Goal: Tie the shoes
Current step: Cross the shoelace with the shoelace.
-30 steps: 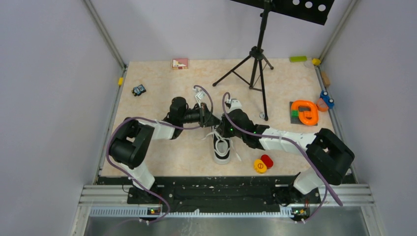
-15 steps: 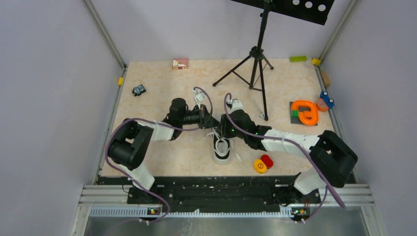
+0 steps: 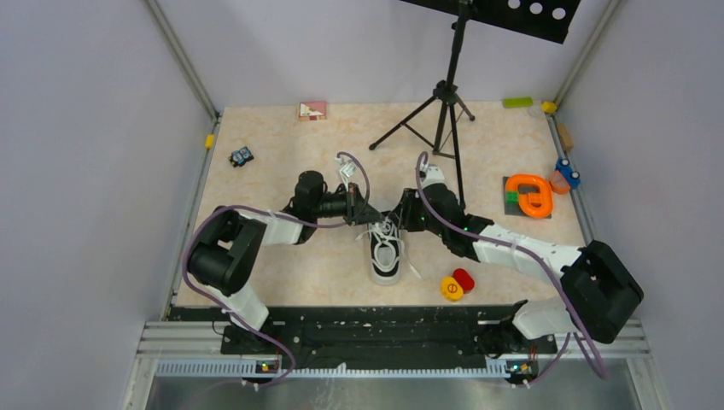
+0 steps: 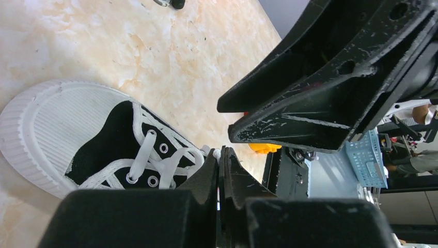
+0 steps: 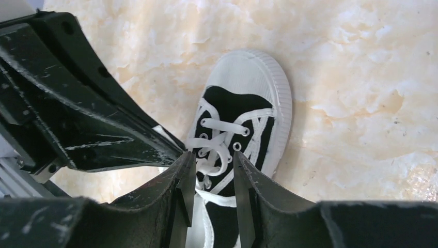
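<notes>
Top external view, near to far: both arms reach in over the counter [image 3: 282, 265] from the left and the right. Just past their bases lie a yellow round thing [image 3: 451, 289] and a red round thing [image 3: 464, 278]. A bit farther in sits the shoe [image 3: 386, 258], a small black sneaker. It lies flat near the middle of the counter, and its white toe seems to point to the near edge.

Its white laces [image 3: 379, 232] are loose, with no bow yet. Some of them lift up at the far end of the shoe, where the two grippers meet.

The left gripper [image 3: 369, 213] is squeezed tight. It may be pinching a lace, but I cannot tell. The right gripper [image 5: 213, 157] has its jaws apart and holds nothing. Through the gap you can see the crossed laces below.

Farther back stand a black tripod [image 3: 445, 98], an orange ring toy [image 3: 529, 195] and a little toy car [image 3: 242, 156].

I think the tying is only partway done. Next, the right gripper needs to come down on one loose lace, close on it, and pull it away from the left side. It should pull gently so the shoe does not slide.
</notes>
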Available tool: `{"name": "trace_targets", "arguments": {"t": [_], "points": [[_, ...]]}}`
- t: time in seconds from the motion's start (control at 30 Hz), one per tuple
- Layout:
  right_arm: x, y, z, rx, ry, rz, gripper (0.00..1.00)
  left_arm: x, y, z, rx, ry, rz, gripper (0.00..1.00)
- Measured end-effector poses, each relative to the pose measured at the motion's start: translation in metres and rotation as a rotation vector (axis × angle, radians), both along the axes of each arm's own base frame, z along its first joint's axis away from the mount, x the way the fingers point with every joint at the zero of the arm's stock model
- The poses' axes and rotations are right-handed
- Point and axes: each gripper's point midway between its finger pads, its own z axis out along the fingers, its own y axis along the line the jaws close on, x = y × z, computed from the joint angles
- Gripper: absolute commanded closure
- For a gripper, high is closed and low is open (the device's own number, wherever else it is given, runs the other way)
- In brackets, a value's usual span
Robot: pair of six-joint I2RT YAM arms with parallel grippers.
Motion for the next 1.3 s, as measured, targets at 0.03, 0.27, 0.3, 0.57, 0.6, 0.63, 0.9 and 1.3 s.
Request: {"name": "trace_targets", "arguments": {"t": [0.03,0.27,0.3,0.57,0.6,0.63,0.9,1.3], "points": [[0.001,-0.003,-0.002,0.001,0.006,-0.006,0.64,0.000,0.000,0.000,0.000,0.002,-0.001,1.00],[-0.005,0.001,-0.005,0.018,0.032,0.032,0.69,-0.001,0.000,0.000,0.000,0.003,-0.005,1.00],[-0.004,0.001,-0.006,0.022,0.039,0.032,0.70,-0.001,0.000,0.000,0.000,0.003,-0.005,1.00],[-0.008,0.004,-0.031,0.027,0.140,0.053,0.69,0.000,0.002,0.001,-0.001,0.001,0.001,1.00],[-0.009,0.004,-0.034,0.026,0.152,0.057,0.68,0.000,0.002,0.001,-0.001,0.000,0.001,1.00],[-0.010,0.005,-0.037,0.025,0.163,0.060,0.68,0.000,0.002,0.001,-0.002,-0.001,0.001,1.00],[-0.013,0.008,-0.053,0.010,0.211,0.074,0.70,-0.001,0.002,0.002,-0.003,0.000,-0.003,1.00],[-0.001,0.011,-0.050,0.016,0.192,0.055,1.00,-0.001,0.002,0.001,-0.002,0.001,-0.004,1.00]]}}
